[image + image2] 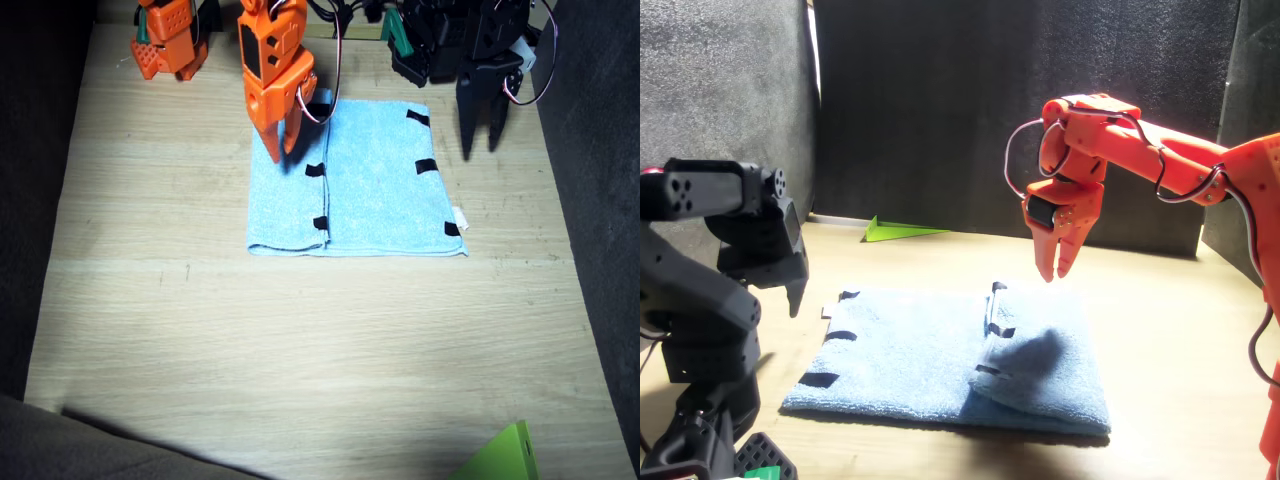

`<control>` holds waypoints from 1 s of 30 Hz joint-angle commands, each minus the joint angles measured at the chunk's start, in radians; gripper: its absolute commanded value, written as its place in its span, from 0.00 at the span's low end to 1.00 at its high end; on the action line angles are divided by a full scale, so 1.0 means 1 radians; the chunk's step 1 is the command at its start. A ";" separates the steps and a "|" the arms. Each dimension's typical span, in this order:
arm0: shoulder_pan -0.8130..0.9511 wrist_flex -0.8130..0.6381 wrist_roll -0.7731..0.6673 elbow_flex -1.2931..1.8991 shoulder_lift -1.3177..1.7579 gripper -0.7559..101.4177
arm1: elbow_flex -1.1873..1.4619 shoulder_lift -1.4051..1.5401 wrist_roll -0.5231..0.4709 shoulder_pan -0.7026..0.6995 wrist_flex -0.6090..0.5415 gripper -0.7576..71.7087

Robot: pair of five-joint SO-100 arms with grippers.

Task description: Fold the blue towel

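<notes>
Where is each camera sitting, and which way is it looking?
Fixed view: high above the wooden table, looking down at the light sky-blue terry towel; the orange right arm's gripper and the black left arm's gripper show.
Front view: low at the opposite table edge, facing a dark backdrop; the left arm is nearest.
Shared: towel, both grippers.

1 blue towel (375,185), 2 pincers, 1 green wedge (500,458)

Sky-blue towel (385,180), black tape marks; orange right claw (287,142); black left claw (481,128).
</notes>
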 commanded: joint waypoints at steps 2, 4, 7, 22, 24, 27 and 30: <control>-0.074 0.043 -0.012 -0.149 -0.095 0.35 | 0.060 0.038 0.046 -0.109 0.006 0.18; -0.137 0.041 -0.018 -0.196 -0.140 0.34 | 0.091 0.051 0.054 -0.120 0.006 0.18; -0.209 0.032 -0.060 -0.253 -0.204 0.35 | 0.115 0.061 0.064 -0.120 0.005 0.18; -0.227 -0.040 -0.232 -0.219 -0.256 0.35 | 0.115 0.072 0.158 -0.160 -0.055 0.19; -0.232 -0.028 -0.235 -0.233 -0.284 0.33 | 0.115 0.084 0.161 -0.164 -0.054 0.19; -0.241 -0.003 -0.236 -0.268 -0.342 0.26 | 0.115 0.107 0.163 -0.176 -0.051 0.19; -0.268 0.038 -0.232 -0.318 -0.422 0.22 | 0.115 0.124 0.163 -0.196 -0.048 0.19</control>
